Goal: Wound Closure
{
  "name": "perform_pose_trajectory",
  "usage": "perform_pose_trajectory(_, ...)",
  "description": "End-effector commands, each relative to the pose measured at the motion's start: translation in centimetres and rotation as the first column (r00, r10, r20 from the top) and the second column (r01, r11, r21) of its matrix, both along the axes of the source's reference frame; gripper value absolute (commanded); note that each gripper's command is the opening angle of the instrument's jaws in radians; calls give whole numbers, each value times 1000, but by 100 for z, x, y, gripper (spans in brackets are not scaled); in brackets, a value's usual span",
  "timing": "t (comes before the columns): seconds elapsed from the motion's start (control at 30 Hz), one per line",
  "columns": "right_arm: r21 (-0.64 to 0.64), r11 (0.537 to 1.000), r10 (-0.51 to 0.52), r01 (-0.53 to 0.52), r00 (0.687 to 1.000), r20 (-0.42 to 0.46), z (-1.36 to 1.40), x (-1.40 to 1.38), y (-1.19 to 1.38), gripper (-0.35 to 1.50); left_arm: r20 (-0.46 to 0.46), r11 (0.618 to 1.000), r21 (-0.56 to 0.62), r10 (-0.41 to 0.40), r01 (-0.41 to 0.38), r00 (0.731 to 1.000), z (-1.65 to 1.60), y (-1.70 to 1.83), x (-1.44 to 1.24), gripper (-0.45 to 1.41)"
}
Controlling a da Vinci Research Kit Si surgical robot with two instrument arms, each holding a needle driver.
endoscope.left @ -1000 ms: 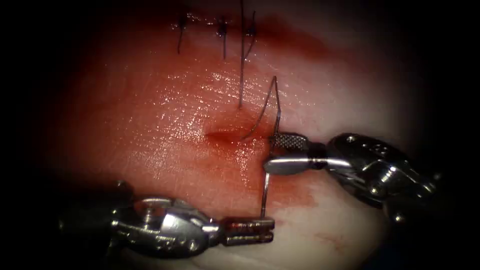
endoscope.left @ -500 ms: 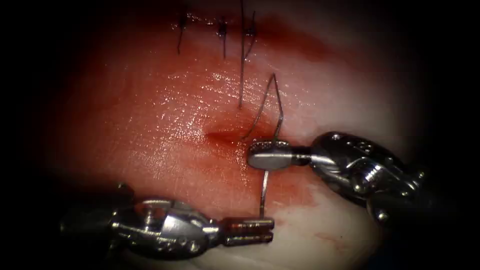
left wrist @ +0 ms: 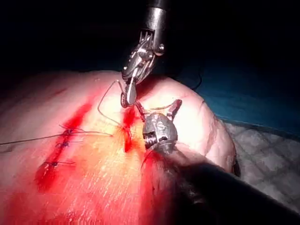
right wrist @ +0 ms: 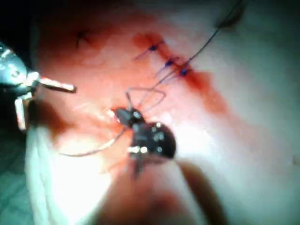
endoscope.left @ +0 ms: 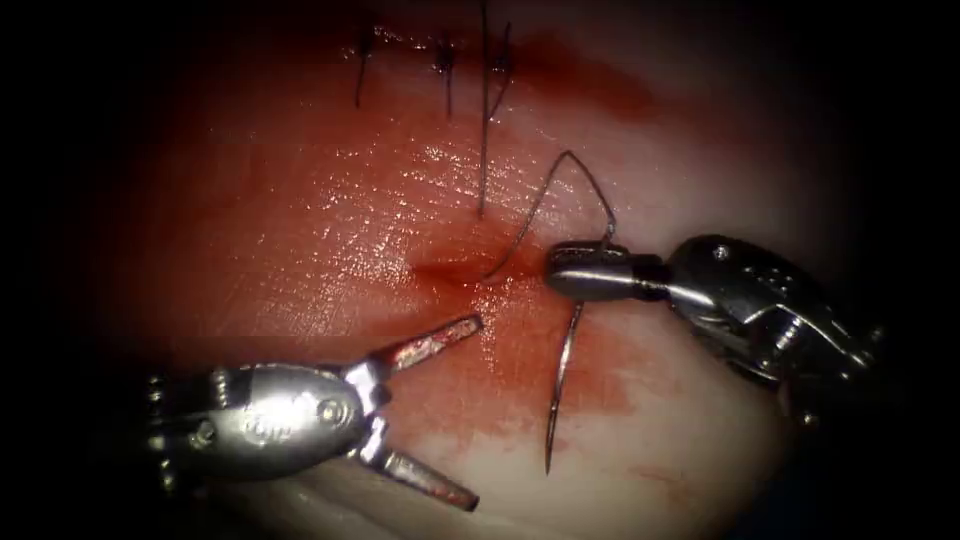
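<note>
The needle [endoscope.left: 563, 385] hangs free of the tissue [endoscope.left: 330, 240], just to the right of the open end of the cut [endoscope.left: 447, 270]. We see it gripped near its thread end by the right tool [endoscope.left: 560, 272], whose jaws are clamped shut on it; from there the curve runs down toward the near edge, its point lying over the pale margin of the tissue. In the right wrist view the needle [right wrist: 91, 149] sweeps away from those same closed jaws [right wrist: 123, 115] as a thin arc.

From the held end the thread [endoscope.left: 560, 185] rises in a loop above the right tool and drops back to the cut, where it enters the tissue. Red fluid [endoscope.left: 520, 350] pools around the cut and beneath the needle.

We find the left tool [endoscope.left: 470, 410] on the left side, near the lower edge, with its jaws spread wide and nothing between them; one jaw points up toward the cut, the other down. The left wrist view shows it [left wrist: 157, 108] just beside the right tool [left wrist: 127, 99], equally agape.

Farther up the tissue, three finished stitches [endoscope.left: 440, 55] sit in a row with cut ends of thread [endoscope.left: 482, 150] trailing down.
</note>
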State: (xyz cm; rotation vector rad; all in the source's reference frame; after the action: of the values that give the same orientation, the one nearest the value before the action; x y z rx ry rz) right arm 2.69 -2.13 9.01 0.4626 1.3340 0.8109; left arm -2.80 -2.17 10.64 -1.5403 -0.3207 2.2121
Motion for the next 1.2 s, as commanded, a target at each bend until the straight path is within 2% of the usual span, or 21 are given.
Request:
perform_pose_trajectory(0.03, -40, 999, -7, 7, 1000, 5, -2, 9, 3, -35, -46, 997, 55, -44, 46, 998, 12, 1, -3, 44)
perform_pose_trajectory(0.07, -40, 999, -7, 7, 1000, 5, -2, 9, 3, -35, -46, 997, 55, -44, 46, 998, 12, 1, -3, 44)
perform_pose_trajectory(0.13, -92, 996, -18, 19, 1000, 9, -8, 12, 6, -35, -122, 988, 132, -65, 81, 990, 28, 2, -1, 29)
perform_pose_trajectory(0.23, -108, 994, -23, 24, 1000, 11, -8, 15, 6, -35, -150, 985, 150, -68, 90, 986, 37, 1, 1, 21)
perform_pose_trajectory(0.37, -148, 988, -32, 34, 999, 18, -9, 18, 5, -35, -175, 978, 197, -38, 73, 984, 56, 1, 5, 29)
perform_pose_trajectory(0.53, -186, 982, -40, 44, 999, 25, -9, 19, 6, -35, -207, 974, 214, -30, 75, 978, 75, 18, 9, 26)
perform_pose_trajectory(0.67, -222, 973, -58, 65, 998, 38, -10, 21, 4, -35, -218, 972, 218, -39, 88, 975, 90, 47, 4, 16)
perform_pose_trajectory(0.93, -249, 966, -62, 71, 997, 45, -10, 22, 5, -35, -238, 972, 230, 3, 53, 971, 114, 28, -1, 10)
perform_pose_trajectory(1.2, -249, 966, -61, 70, 997, 46, -9, 23, 5, -35, -238, 972, 229, 10, 47, 971, 119, 33, 1, 14)
